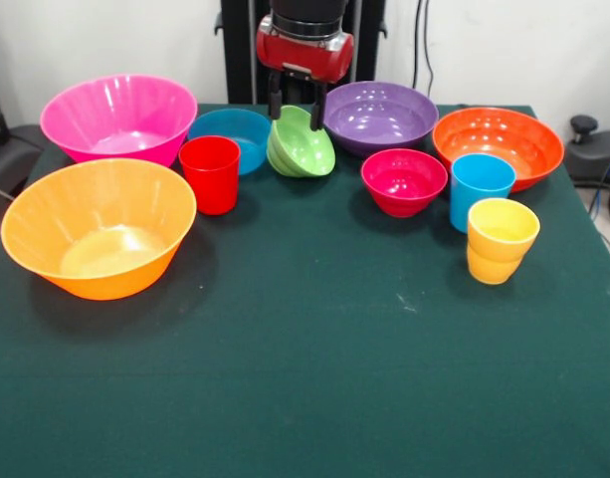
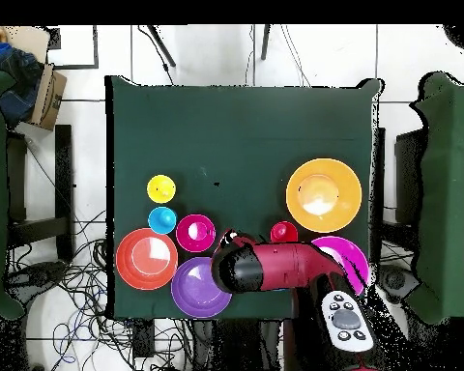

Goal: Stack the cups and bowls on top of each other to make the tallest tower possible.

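Note:
My gripper [image 1: 297, 104] is open above the small green bowl [image 1: 303, 147], which is tilted at the back of the table between the small blue bowl [image 1: 235, 134] and the purple bowl [image 1: 380, 117]. A red cup [image 1: 210, 174] stands in front of the blue bowl. The crimson-pink bowl [image 1: 404, 181], sky-blue cup [image 1: 481, 189] and yellow waisted cup [image 1: 502, 240] stand to the right. A large pink bowl [image 1: 118, 118] and a large yellow-orange bowl [image 1: 98, 239] sit on the left, and an orange bowl [image 1: 499, 146] at the back right. In the overhead view the arm [image 2: 275, 268] hides the green bowl.
All pieces stand apart on the dark green table [image 1: 314, 378], with none stacked. Its whole near half is bare cloth. In the overhead view, cables and a cardboard box [image 2: 48, 97] lie on the floor beside the table.

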Motion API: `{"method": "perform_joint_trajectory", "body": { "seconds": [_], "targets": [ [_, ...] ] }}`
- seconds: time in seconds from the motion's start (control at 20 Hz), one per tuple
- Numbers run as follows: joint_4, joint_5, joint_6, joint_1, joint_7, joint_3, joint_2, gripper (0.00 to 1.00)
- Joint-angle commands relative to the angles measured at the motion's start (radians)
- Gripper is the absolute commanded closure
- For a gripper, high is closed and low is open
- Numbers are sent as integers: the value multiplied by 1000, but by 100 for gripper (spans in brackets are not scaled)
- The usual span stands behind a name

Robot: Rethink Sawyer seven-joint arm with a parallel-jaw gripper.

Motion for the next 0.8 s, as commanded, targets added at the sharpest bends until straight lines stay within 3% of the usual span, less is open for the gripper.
{"method": "perform_joint_trajectory", "body": {
  "seconds": [0.05,0.8],
  "targets": [
    [-23,-48,86,14,-56,51,39,0],
    [-15,-49,100,-8,-78,57,24,0]
  ]
}}
